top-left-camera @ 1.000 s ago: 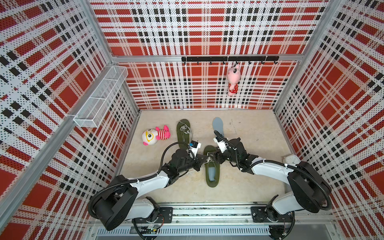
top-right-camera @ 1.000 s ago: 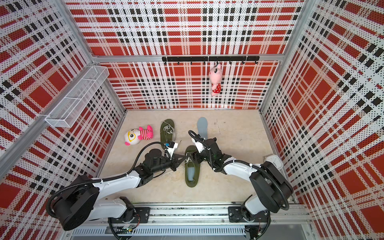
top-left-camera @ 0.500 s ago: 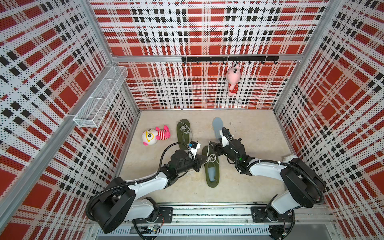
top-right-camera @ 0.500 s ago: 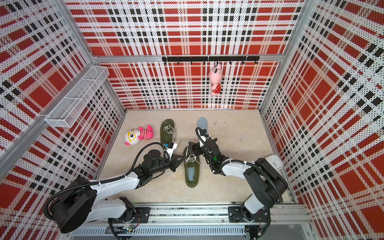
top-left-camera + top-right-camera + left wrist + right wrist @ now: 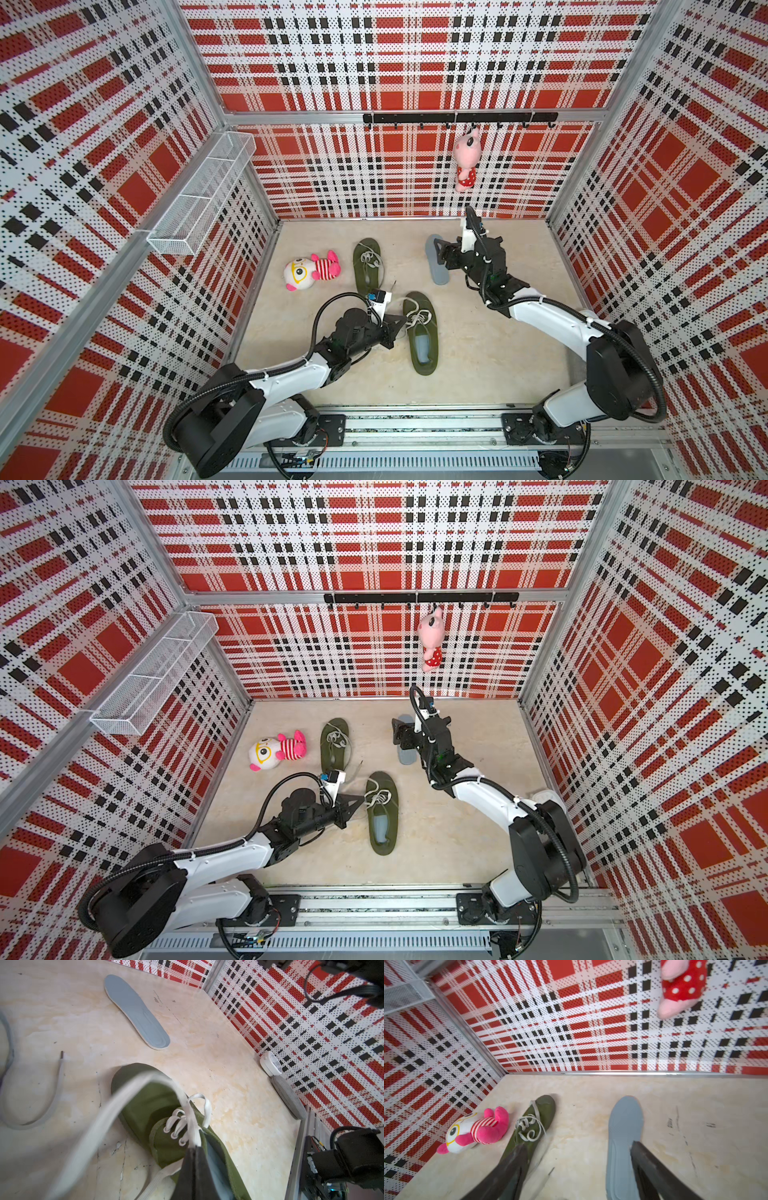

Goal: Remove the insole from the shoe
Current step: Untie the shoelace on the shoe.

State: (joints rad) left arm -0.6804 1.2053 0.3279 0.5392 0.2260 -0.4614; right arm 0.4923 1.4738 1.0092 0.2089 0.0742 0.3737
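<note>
Right gripper (image 5: 578,1146) hung spread, empty, over flat grey foam insole (image 5: 625,1126) (already out); left gripper (image 5: 195,1148) clenched on white lace of olive canvas lace-up shoe (image 5: 145,1101).

Olive lace-up shoe (image 5: 432,336) sits sole-down at frame centre, laces loose, a grey insole (image 5: 422,347) inside; a second grey insole (image 5: 438,272) lies flat on the counter, upper right.

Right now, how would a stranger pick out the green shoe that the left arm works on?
Two green shoes lie on the beige floor. It is the near shoe, farther from the back wall than the far shoe beside the plush toy. Only its lace is pinched in the left fingers.
</note>
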